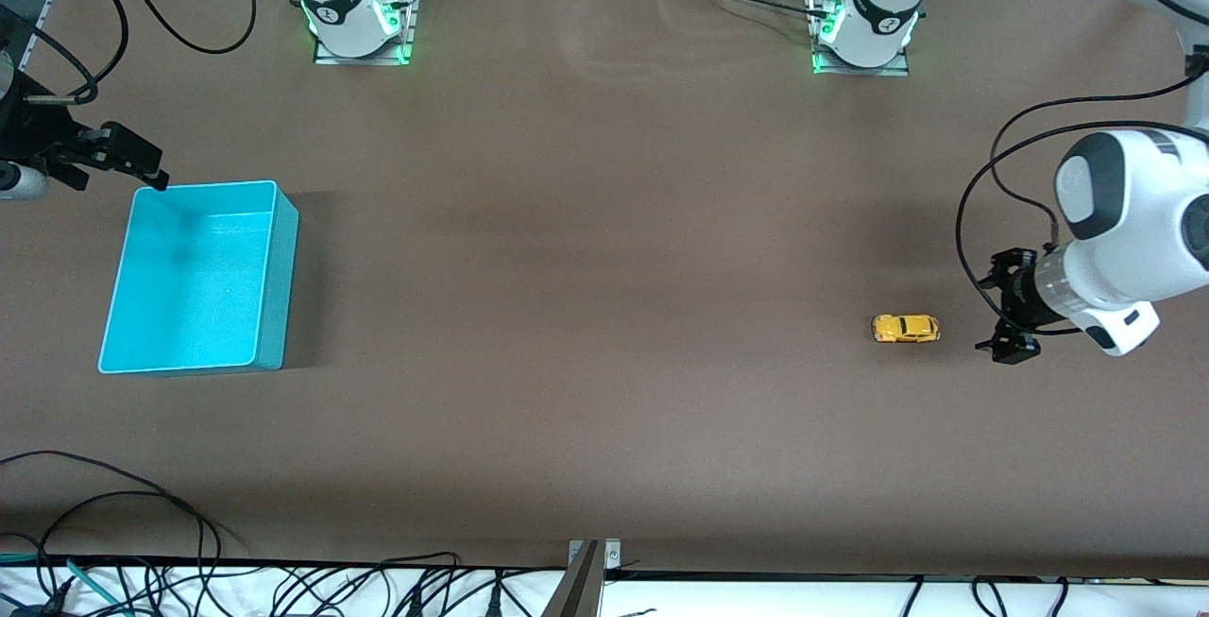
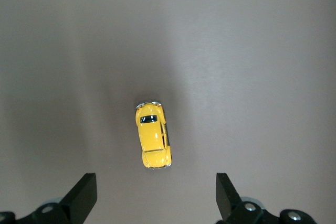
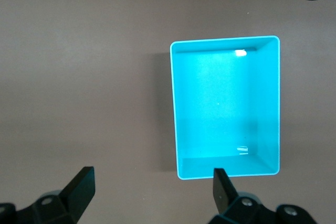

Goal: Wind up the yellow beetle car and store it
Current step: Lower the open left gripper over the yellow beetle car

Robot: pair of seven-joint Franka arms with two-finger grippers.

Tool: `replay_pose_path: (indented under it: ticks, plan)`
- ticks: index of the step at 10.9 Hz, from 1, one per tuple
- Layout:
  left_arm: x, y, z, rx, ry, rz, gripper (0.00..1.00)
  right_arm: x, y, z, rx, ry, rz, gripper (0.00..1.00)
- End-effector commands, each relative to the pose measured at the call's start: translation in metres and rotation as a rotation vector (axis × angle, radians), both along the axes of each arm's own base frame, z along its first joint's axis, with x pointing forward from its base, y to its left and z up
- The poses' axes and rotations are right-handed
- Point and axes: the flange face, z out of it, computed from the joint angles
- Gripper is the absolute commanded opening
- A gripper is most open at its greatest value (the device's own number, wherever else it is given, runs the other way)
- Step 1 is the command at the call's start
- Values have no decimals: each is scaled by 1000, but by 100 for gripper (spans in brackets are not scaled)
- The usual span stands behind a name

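Both spread wide, empty — left gripper (image 1: 1009, 319) beside the yellow beetle car (image 1: 906, 328), right gripper (image 1: 127, 159) by the turquoise bin (image 1: 269, 197).

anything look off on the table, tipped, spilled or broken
Nothing stands out. The car sits upright on its wheels toward the left arm's end of the table, beside the open left hand. The bin stands level and empty at the right arm's end, by the open right hand.

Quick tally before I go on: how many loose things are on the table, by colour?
Yellow: 1, the car, on the table at the left arm's end.
Turquoise: 1, the bin, at the right arm's end, nothing in it.
Total: 2.
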Motion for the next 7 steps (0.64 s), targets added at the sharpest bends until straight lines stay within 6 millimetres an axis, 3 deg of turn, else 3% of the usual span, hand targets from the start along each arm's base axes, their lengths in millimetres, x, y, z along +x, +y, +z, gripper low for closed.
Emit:
replay_pose_path:
  ticks: [1,5,7]
  plan:
    - [-11,-6,-40,-15,35,180,100,2,1,5,11,0,7,100]
    - [-9,-29,-87,3,71,229,100,2,0,5,10,0,7,100]
    - [-10,-29,-104,6,82,227,100,2,0,5,10,0,7,100]
